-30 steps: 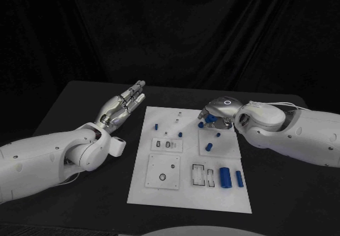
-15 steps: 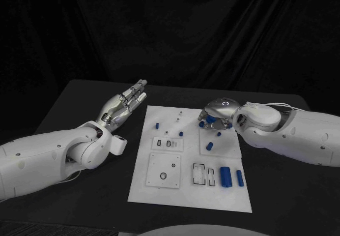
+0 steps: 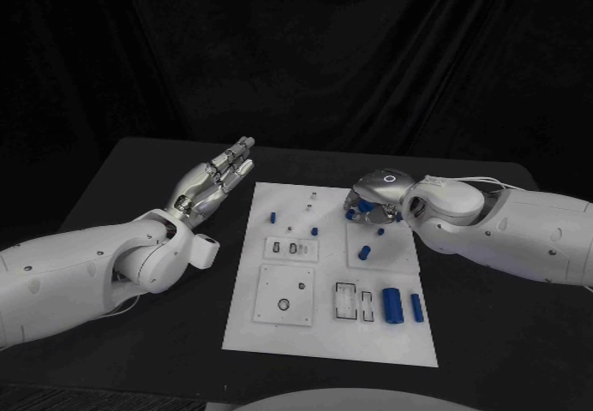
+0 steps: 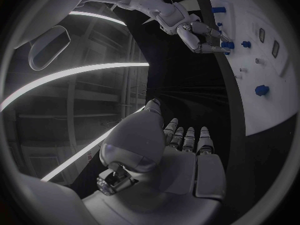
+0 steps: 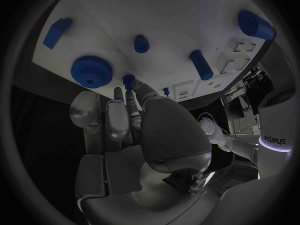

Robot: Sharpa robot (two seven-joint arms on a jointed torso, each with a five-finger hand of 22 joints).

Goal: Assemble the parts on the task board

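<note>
Left hand (image 3: pixel 212 183): silver, fingers straight and apart, holding nothing, raised off the black table (image 3: pixel 111 205) just outside the left edge of the white flat task board (image 3: pixel 282 330).

Right hand (image 3: pixel 374 199): fingers drawn down together over the far end of the board. In the right wrist view the fingertips (image 5: pixel 130 92) meet at a small blue peg-like part (image 5: pixel 127 80); whether it is pinched or only touched cannot be told.

Beside those fingertips lies a blue toothed wheel (image 5: pixel 90 71); beyond them sit a short blue stud (image 5: pixel 141 44) and a blue cylinder (image 5: pixel 200 64).

Judgement: the parts look like small, rigid, smooth plastic, so light and liable to slip or roll. The peg is best taken across its sides near the top, with a light pinch, keeping it upright.
</note>
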